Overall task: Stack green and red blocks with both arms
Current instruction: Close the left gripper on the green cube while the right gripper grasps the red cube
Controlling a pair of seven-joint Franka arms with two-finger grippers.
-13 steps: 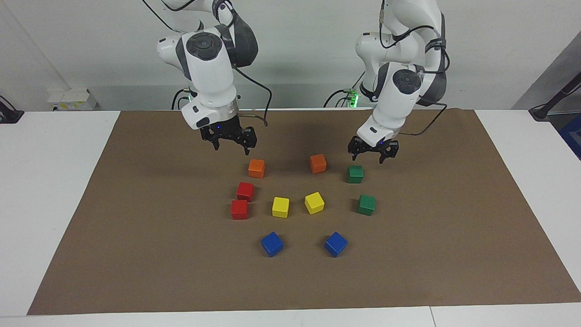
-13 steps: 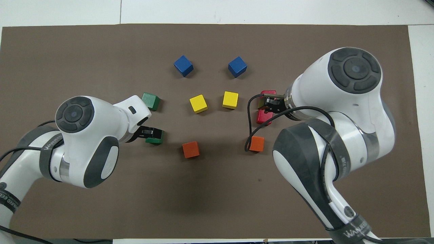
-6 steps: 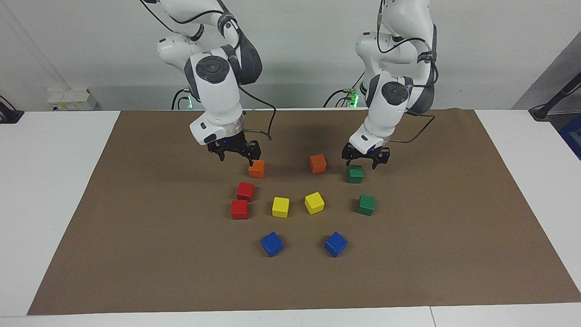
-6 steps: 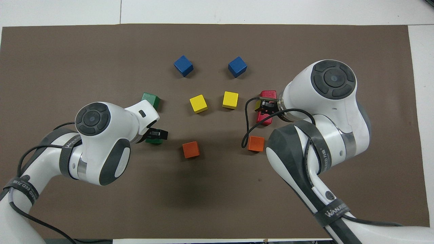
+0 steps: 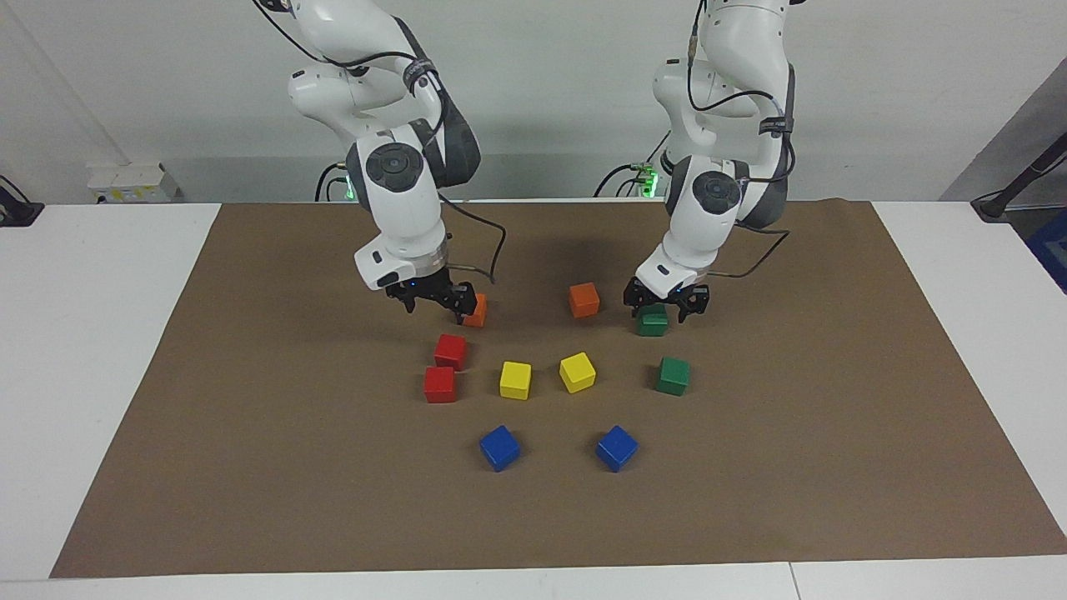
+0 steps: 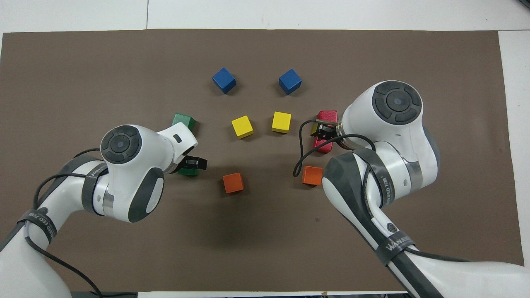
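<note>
Two red blocks lie toward the right arm's end: the nearer one (image 5: 450,351) (image 6: 323,145) and the farther one (image 5: 439,384) (image 6: 328,116). Two green blocks lie toward the left arm's end: the nearer one (image 5: 652,322) (image 6: 188,170) and the farther one (image 5: 672,376) (image 6: 183,121). My left gripper (image 5: 664,307) (image 6: 191,162) is open and low, its jaws on either side of the nearer green block's top. My right gripper (image 5: 433,304) (image 6: 325,130) is open and hangs over the nearer red block, a little above it.
Two orange cubes (image 5: 584,299) (image 5: 478,312) lie nearest the robots, one just beside the right gripper. Two yellow cubes (image 5: 515,380) (image 5: 577,372) lie in the middle, and two blue cubes (image 5: 499,447) (image 5: 617,447) farthest out. All lie on a brown mat (image 5: 250,417).
Both grippers have come down. The left one dropped around the nearer green block. The right one lowered over the nearer red block. No block has moved.
</note>
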